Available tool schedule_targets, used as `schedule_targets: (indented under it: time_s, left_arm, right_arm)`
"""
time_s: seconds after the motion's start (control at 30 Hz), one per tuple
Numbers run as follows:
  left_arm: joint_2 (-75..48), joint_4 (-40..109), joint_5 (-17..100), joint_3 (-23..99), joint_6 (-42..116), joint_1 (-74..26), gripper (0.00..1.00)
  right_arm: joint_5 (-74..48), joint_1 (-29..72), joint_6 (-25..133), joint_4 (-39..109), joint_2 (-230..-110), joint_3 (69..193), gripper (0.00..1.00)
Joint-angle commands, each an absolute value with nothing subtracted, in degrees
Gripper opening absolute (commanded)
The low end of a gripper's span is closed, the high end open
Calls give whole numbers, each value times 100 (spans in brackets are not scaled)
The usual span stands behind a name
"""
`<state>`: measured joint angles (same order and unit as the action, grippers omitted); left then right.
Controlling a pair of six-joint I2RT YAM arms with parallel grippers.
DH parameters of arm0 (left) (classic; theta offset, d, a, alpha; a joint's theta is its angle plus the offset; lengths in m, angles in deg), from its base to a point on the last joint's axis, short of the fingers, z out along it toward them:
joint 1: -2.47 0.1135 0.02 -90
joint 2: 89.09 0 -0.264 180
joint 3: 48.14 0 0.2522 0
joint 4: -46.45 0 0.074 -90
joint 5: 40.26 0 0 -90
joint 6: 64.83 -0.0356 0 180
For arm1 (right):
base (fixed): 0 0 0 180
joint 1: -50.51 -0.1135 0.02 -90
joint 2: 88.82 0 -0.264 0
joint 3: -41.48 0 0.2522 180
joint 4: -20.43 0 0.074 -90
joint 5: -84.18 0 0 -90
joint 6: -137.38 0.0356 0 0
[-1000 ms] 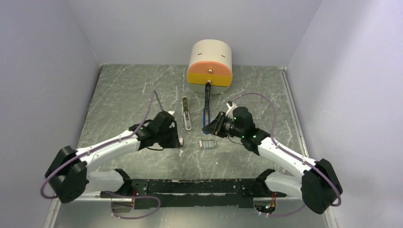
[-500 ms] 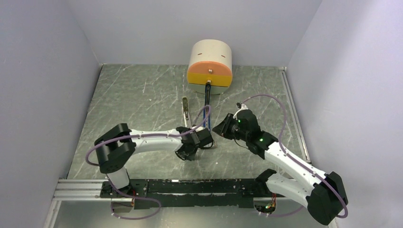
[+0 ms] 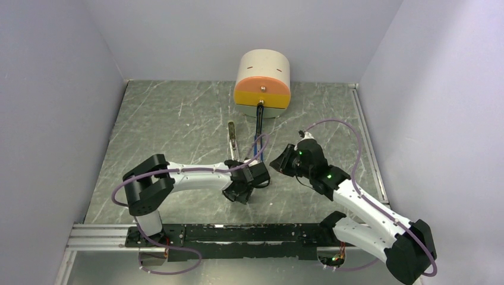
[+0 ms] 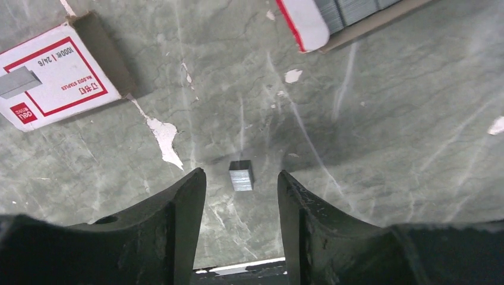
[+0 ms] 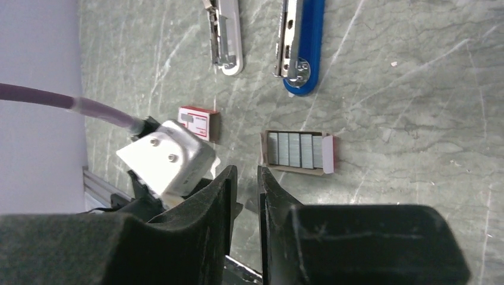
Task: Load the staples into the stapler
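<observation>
Two pincers — left pincer (image 4: 242,174) has widened around the staples (image 4: 241,176), not touching; right pincer (image 5: 248,173) narrow, empty.

The staples (image 4: 241,176) lie on the table (image 4: 386,148) between the left gripper's (image 4: 241,178) parted fingers (touching neither).

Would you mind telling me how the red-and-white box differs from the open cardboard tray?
The red-and-white box has a closed, printed top; the cardboard tray is open-topped. The tray holds rows of grey staples; the box shows none. Both lie flat on the table.
</observation>
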<state>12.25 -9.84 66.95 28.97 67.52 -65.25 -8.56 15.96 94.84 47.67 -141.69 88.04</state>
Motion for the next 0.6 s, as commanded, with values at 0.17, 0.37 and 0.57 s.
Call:
schedule_targets:
  time_s: [0.17, 0.37, 0.57]
  left_arm:
    - [-79, -241, 6684, 2579, 6703, -6332, 59]
    - [-1626, -30, 7074, 1969, 6843, -5292, 60]
    - [-3007, -245, 8105, 1896, 7002, -4842, 62]
  right_arm:
    - [-809, 1535, 9132, 5409, -14732, 9173, 26]
    - [707, -244, 9586, 5854, -15226, 9577, 44]
    - [1882, -1699, 10770, 6503, -16432, 10345, 50]
